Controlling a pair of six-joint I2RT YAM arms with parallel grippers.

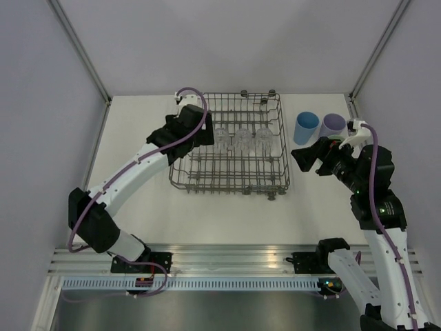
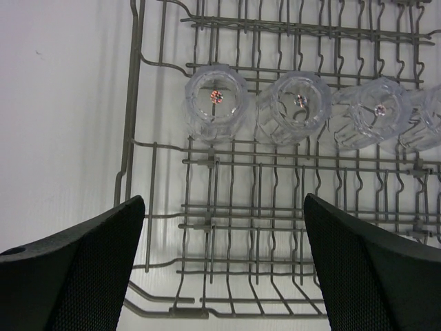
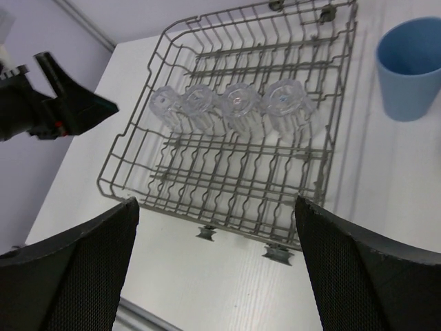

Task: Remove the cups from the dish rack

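Grey wire dish rack [image 1: 231, 148], mid-table, holds four clear transparent tumblers [image 2: 215, 103] in one row, seemingly mouth-down. They look light, rigid and slick, so I judge the side wall to be the surest hold. My left gripper [image 2: 224, 207] hovers over the rack's left end and my right gripper [image 3: 217, 207] off its right side — both jaws spread wide, empty.

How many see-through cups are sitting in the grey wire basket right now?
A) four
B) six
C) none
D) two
A: the right wrist view shows four clear transparent tumblers lined up in one row across the grey wire dish rack.
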